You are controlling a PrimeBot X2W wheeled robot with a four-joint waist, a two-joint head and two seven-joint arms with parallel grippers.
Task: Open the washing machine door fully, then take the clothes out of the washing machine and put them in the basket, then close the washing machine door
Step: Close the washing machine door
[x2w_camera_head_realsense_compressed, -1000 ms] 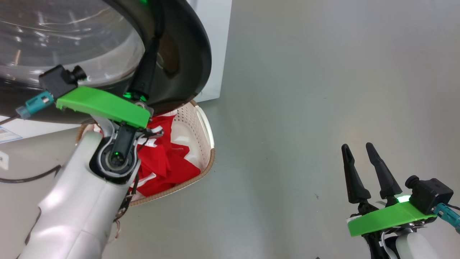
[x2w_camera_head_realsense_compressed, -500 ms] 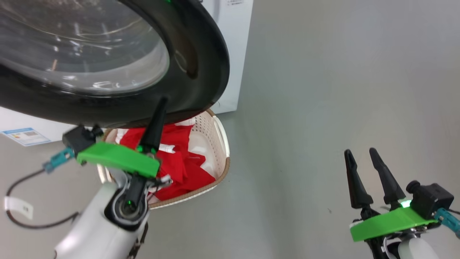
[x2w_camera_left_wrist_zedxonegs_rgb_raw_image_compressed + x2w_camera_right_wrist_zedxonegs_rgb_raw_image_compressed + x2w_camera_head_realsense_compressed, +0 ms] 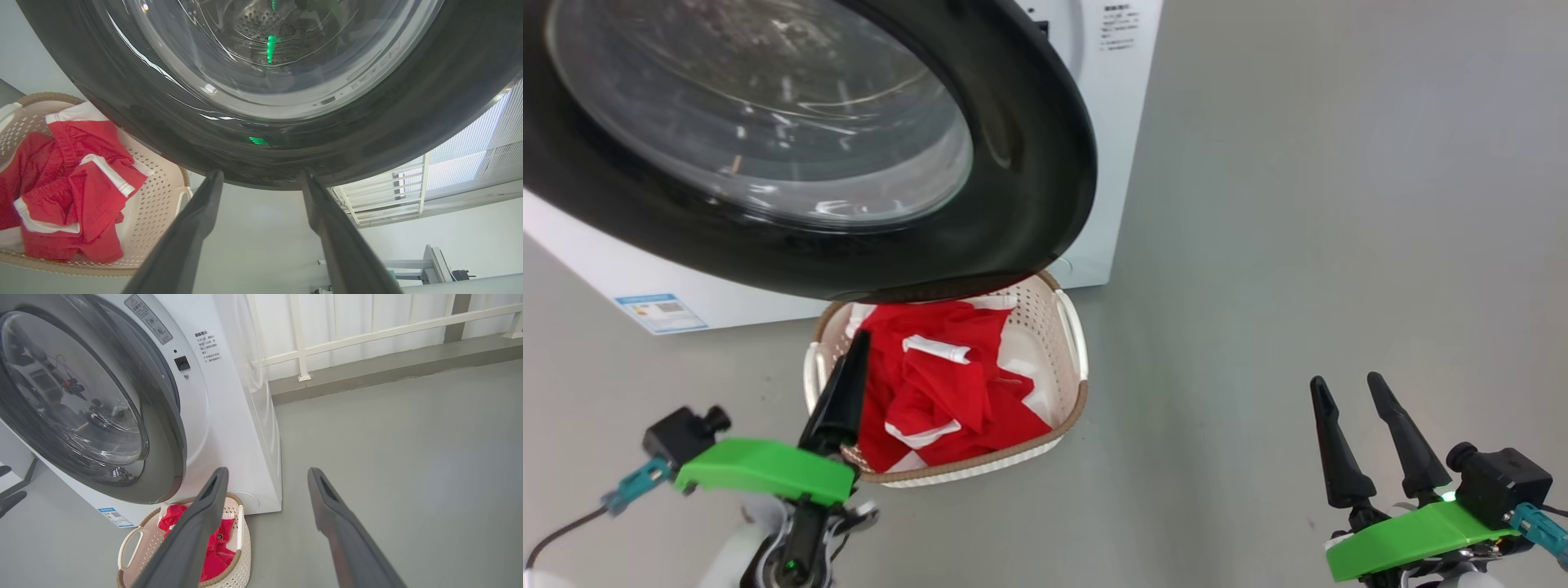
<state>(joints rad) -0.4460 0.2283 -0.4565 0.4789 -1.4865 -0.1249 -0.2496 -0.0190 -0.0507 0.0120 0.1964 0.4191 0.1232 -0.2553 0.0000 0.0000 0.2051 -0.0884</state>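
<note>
The washing machine door [image 3: 1029, 163], black-rimmed with a glass bowl, stands ajar from the white washing machine [image 3: 1119, 122] and overhangs the basket [image 3: 1078, 400]. Red clothes [image 3: 939, 392] with white bands lie in the basket. My left gripper [image 3: 856, 343] is low at the basket's left rim. In the left wrist view the left gripper [image 3: 261, 175] is open and empty just under the door [image 3: 122, 102], with the clothes [image 3: 81, 183] and basket [image 3: 163, 183] to the left. My right gripper [image 3: 1346, 382] is open over bare floor. The right gripper [image 3: 267, 471] faces the machine [image 3: 229, 416], door [image 3: 163, 457] and basket [image 3: 241, 555].
A blue label sticker [image 3: 658, 312] is low on the machine's front. Grey floor [image 3: 1298, 245] stretches wide to the right of the machine and basket. A white railing [image 3: 367, 335] runs along the wall behind. A thin cable [image 3: 556, 539] trails by my left wrist.
The head camera has shifted. My left gripper has dropped away from the door's edge to beside the basket, and its fingers now stand apart. The right gripper has kept its pose.
</note>
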